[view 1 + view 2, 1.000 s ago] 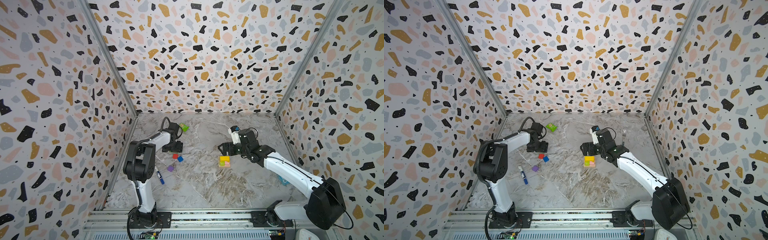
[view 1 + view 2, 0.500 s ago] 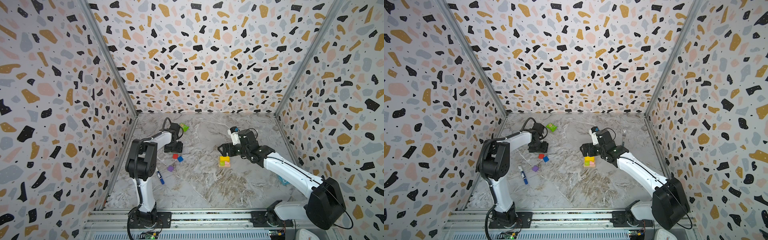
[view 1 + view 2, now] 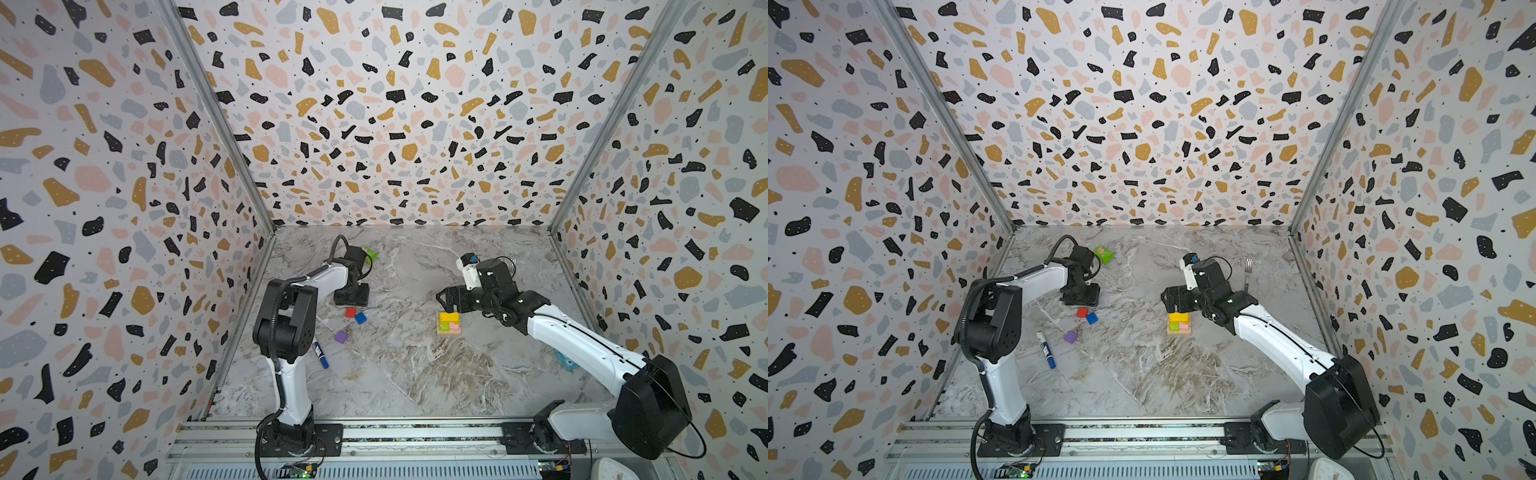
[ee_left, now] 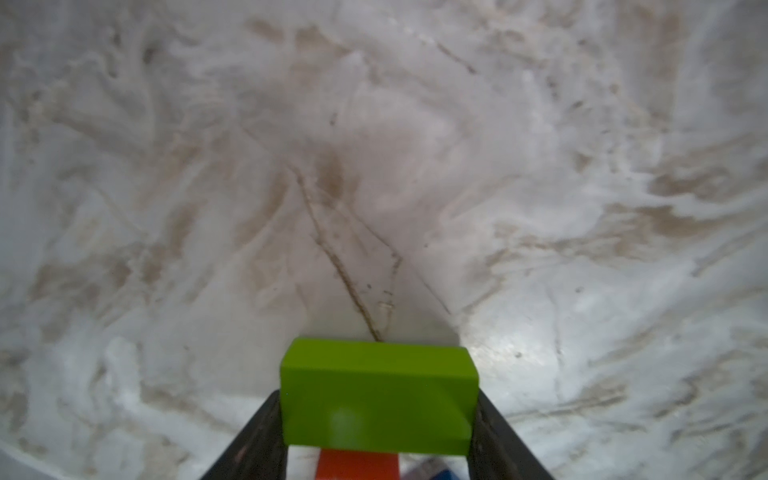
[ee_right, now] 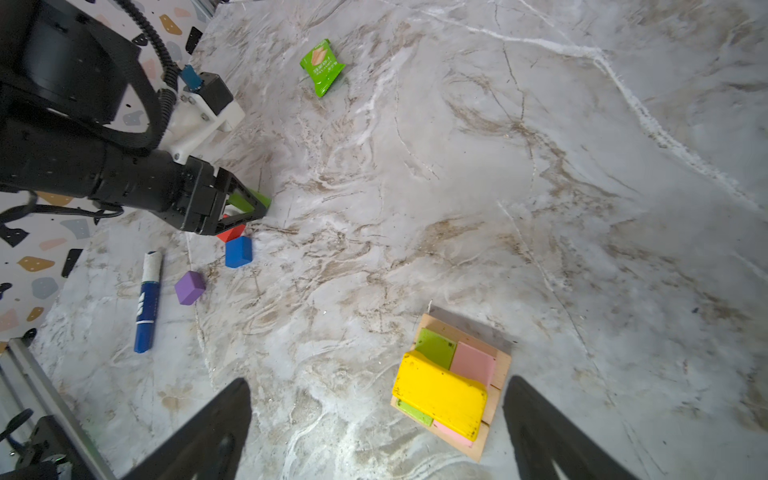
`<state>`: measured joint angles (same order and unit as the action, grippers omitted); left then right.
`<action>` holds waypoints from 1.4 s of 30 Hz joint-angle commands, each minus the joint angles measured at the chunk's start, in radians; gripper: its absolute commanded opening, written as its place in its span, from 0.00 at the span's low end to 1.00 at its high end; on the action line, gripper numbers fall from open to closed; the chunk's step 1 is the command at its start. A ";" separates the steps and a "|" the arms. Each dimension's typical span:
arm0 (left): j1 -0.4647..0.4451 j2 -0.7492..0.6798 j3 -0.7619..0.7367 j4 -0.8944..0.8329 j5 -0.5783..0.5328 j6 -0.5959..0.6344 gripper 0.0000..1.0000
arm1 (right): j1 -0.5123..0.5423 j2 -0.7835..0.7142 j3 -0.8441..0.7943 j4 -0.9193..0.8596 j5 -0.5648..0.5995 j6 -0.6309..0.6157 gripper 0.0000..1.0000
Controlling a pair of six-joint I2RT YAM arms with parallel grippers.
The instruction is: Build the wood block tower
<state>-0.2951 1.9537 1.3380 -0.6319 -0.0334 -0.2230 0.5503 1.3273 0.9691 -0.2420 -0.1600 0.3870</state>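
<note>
The right arm [image 3: 582, 345] is stretching low from its base at the near right toward the middle of the marbled surface [image 3: 415, 374], wrist tipping downward. The right jaws are standing wide apart and grasping nothing, hovering just beyond the tower [image 3: 449, 323].

The left arm [image 3: 291, 316] is rising from its base, folding at the elbow and reaching toward the back left, wrist pointing down at the surface. The left jaws are pressing against both ends of a green bar [image 4: 376, 395]; whether the bar is resting on the surface or is just above it, I cannot tell.

The tower is showing 3 layers: tan bars [image 5: 500, 365] lowest, a pink bar [image 5: 473, 363] and a lime bar [image 5: 435, 347] side by side on them, and the yellow arch [image 5: 440, 395] lying across both.

3 cubes are lying loose near the left jaws: red cube [image 3: 350, 312], blue cube [image 3: 360, 318] just beside it, purple cube [image 3: 340, 337] nearer.
</note>
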 commanded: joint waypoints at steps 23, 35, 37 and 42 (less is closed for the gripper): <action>-0.405 -0.165 -0.162 0.103 0.020 -0.252 0.59 | -0.043 -0.083 -0.030 -0.031 0.073 0.021 0.98; -0.449 -0.071 -0.159 0.154 0.017 -0.262 0.62 | -0.047 -0.117 -0.067 -0.030 0.065 0.024 0.99; -0.450 -0.068 -0.159 0.154 0.015 -0.260 0.65 | -0.046 -0.122 -0.069 -0.033 0.064 0.027 1.00; -0.449 -0.083 -0.155 0.147 0.001 -0.252 0.76 | -0.044 -0.121 -0.057 -0.055 0.059 0.029 0.99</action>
<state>-0.7418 1.8725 1.1843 -0.4877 -0.0143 -0.4793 0.5068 1.2343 0.9001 -0.2668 -0.0944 0.4042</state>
